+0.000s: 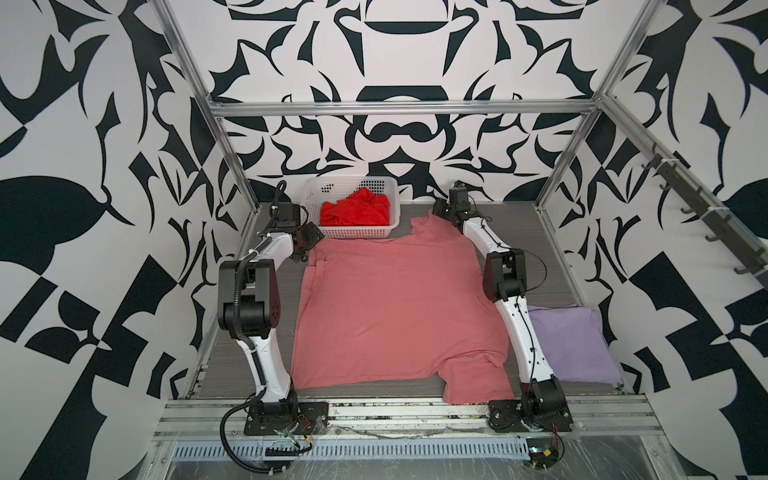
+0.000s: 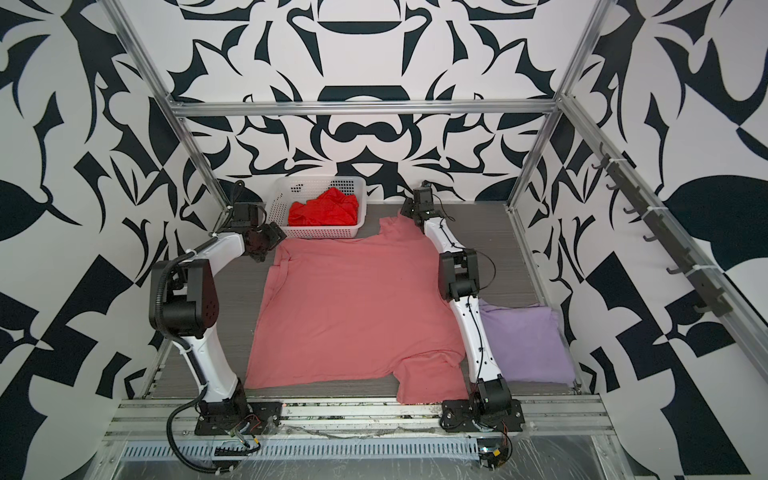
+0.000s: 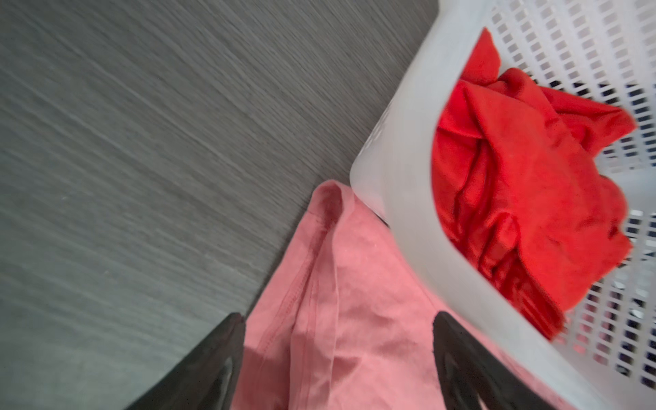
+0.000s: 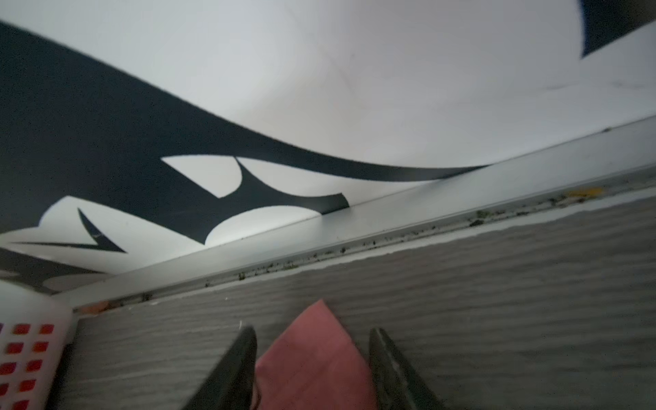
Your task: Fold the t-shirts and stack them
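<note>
while the pink shirt (image 1: 395,307) lies spread, the left gripper (image 3: 337,316) gapes empty above one far corner by the basket (image 1: 353,232); the right gripper (image 4: 312,330), jaws parted, loosely straddles the other.

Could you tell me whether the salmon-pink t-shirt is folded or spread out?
Spread out: the salmon-pink t-shirt lies flat and open on the table, unfolded.

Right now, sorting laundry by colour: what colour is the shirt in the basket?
Bright red shirt; left wrist view shows it best.
</note>
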